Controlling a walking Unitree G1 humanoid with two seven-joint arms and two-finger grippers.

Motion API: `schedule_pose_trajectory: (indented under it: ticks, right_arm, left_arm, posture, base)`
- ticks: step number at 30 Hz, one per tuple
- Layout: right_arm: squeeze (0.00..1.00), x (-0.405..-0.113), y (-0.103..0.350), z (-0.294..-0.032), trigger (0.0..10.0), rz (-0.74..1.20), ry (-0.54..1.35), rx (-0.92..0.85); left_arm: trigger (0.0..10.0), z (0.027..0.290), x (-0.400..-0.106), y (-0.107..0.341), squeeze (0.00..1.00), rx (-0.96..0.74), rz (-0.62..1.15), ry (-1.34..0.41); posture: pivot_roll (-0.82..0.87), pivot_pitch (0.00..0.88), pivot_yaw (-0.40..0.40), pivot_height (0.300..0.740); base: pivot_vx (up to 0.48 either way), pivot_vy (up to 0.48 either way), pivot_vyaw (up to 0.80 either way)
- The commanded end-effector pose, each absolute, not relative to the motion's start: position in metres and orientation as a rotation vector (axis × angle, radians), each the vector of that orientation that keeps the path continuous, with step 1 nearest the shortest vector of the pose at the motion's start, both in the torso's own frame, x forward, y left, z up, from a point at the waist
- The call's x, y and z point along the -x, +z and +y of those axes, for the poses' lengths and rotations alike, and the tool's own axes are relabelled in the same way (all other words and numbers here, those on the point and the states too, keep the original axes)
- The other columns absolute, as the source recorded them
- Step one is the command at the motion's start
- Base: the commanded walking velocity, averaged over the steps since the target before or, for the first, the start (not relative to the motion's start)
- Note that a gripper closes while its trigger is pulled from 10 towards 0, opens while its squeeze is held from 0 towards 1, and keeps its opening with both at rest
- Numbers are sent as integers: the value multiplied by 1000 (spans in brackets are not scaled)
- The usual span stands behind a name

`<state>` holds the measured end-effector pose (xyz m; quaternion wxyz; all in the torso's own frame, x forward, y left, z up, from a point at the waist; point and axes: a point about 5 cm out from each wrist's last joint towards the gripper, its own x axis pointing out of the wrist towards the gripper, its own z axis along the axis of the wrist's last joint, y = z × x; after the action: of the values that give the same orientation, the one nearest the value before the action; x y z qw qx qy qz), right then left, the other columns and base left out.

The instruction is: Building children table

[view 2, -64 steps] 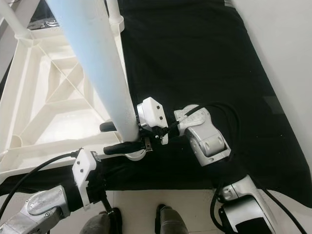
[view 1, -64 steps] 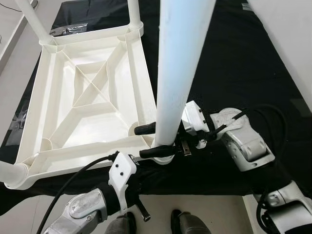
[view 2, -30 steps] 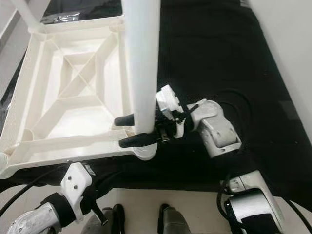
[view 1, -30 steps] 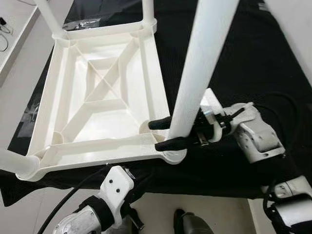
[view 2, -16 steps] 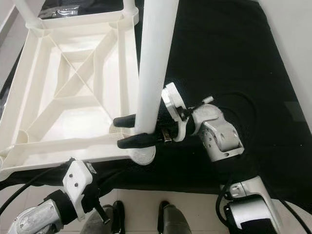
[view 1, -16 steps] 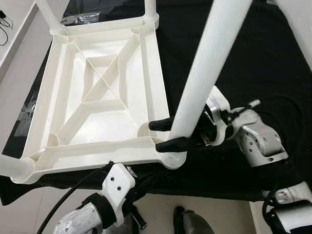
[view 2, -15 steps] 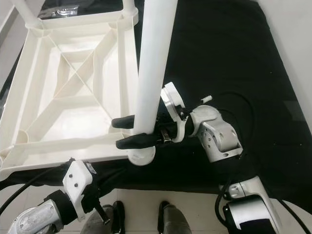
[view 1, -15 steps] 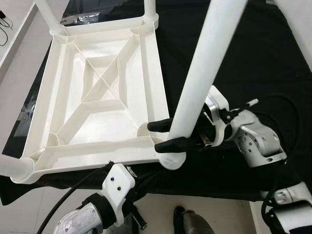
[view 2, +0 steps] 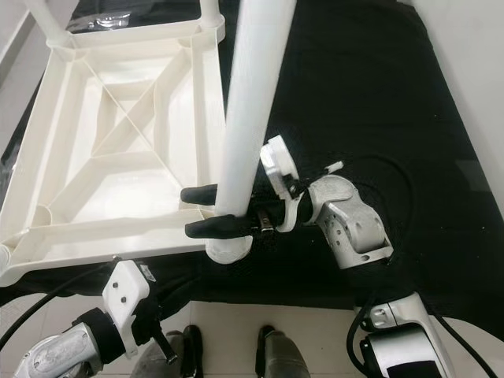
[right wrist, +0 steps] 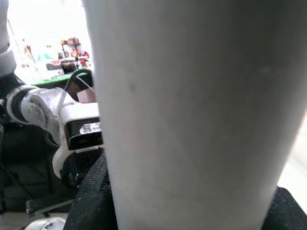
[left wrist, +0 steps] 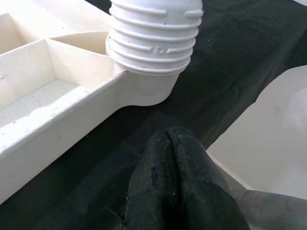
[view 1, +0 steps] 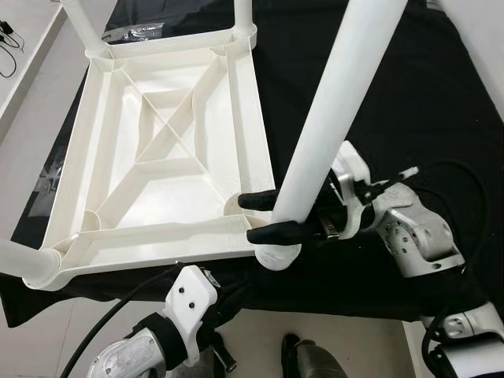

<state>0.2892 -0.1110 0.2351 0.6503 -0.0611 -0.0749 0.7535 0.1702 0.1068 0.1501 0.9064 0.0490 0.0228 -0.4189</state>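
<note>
Leg of white round plastic [view 1: 327, 126] now leans more over the near right corner socket [view 1: 277, 253] of the upturned white ribbed plastic tabletop [view 1: 165, 157] than two seconds ago, so it still needs straightening. The right gripper [view 1: 264, 214] keeps its black fingers clamped around the leg's lower end, while the left gripper [left wrist: 175, 187], fingers pressed together, waits just below the table's near edge.

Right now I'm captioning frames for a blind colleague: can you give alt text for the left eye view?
The right gripper clamps a white table leg just above the near corner socket of an upturned white tabletop lying on a black cloth.
</note>
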Motion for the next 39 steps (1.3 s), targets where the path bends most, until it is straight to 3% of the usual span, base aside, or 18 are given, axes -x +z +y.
schedule_pose_trajectory:
  ticks: [1,20,29,39]
  right_arm:
    - [0,-290,215,-112,10000,-60,1683,165]
    - [0,-303,203,-114,10000,-18,1526,339]
    - [0,-294,201,-110,10000,-21,1599,573]
    - [0,-296,212,-106,10000,-46,1602,533]
  left_arm:
    - [10000,107,-167,145,0,-90,74,-874]
    - [10000,106,-167,146,0,-92,71,-881]
    - [10000,106,-167,147,0,-92,69,-879]
    - [10000,105,-167,146,0,-91,68,-880]
  posture:
    - [131,296,47,740]
    - [131,300,47,740]
    - [129,306,43,740]
    - [128,306,40,740]
  base:
    - [0,0,0]
    - [0,0,0]
    - [0,0,0]
    - [0,0,0]
